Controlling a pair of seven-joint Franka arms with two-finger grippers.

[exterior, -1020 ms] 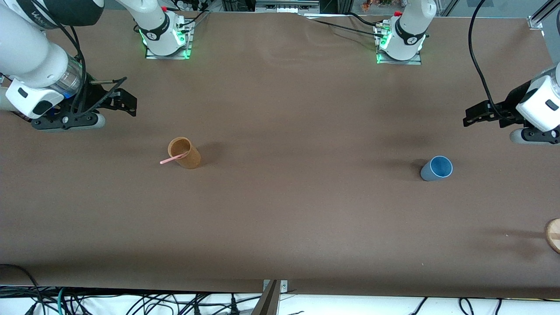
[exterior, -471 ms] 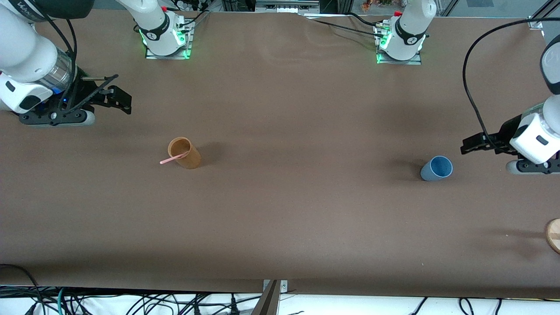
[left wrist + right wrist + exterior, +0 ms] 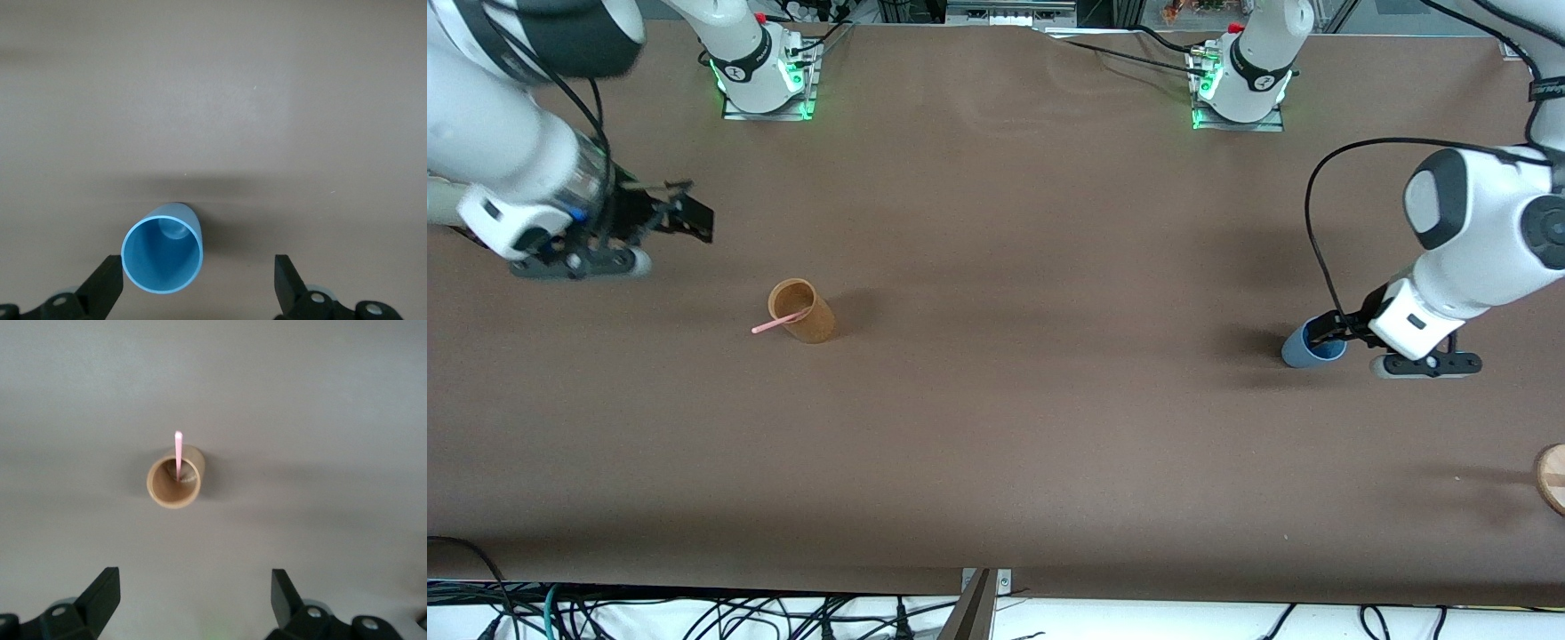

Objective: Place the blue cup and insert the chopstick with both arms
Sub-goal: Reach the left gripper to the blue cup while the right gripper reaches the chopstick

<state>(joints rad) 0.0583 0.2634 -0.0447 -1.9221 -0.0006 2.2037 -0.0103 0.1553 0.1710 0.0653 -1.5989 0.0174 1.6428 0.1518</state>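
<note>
The blue cup point(image 3: 1296, 352) stands upright toward the left arm's end of the table. My left gripper point(image 3: 1327, 335) is well above the cup and open. In the left wrist view the blue cup point(image 3: 162, 257) sits between the fingers, close to one finger point(image 3: 107, 285), with a wide gap to the other; my left gripper point(image 3: 197, 280) holds nothing. The pink chopstick point(image 3: 775, 324) leans in the brown cup point(image 3: 806, 313). My right gripper point(image 3: 689, 219) is open and empty, over bare table beside the brown cup. The right wrist view shows the brown cup point(image 3: 175, 481) and the chopstick point(image 3: 178, 451) ahead of my right gripper point(image 3: 193, 595).
A round wooden piece point(image 3: 1552, 478) lies at the table's edge at the left arm's end, nearer the front camera than the blue cup. A metal bracket point(image 3: 983, 582) sits at the table's front edge.
My left gripper has come down from beside the blue cup to above it. My right gripper has hardly moved. Both cups and the chopstick have not moved.
</note>
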